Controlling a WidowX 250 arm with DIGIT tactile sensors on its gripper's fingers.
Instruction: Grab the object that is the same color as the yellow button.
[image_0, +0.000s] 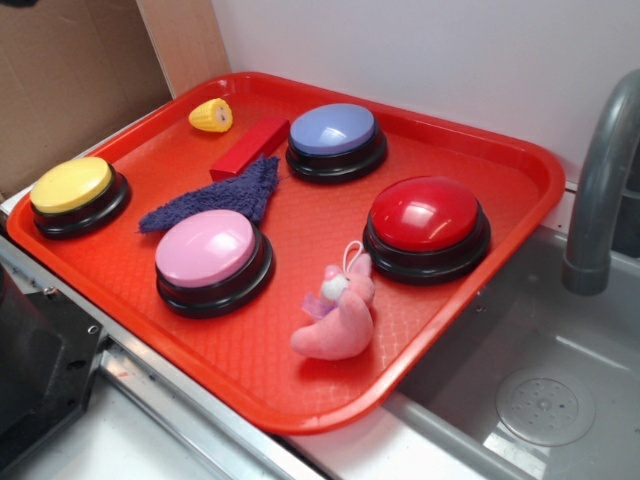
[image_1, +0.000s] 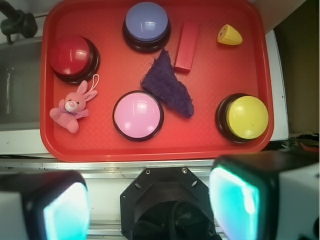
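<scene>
Spread jaws of the gripper (image_1: 147, 205) hover empty, risking grabbing the yellow button (image_1: 246, 117) instead of the small corn piece (image_1: 229, 35).

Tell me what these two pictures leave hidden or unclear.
- Gripper: the wrist view shows only two blurred fingers, cut off by the bottom edge; the exterior view misses it entirely.
- Faucet: cut off by the right edge in the exterior view.
- Yellow corn piece: too small to show its kernels clearly.
- Purple cloth: whether it hides anything underneath is unknowable.

Corn piece (image_0: 211, 116) in tray (image_0: 520, 160) corner, block (image_0: 249, 148) beside it.
</scene>
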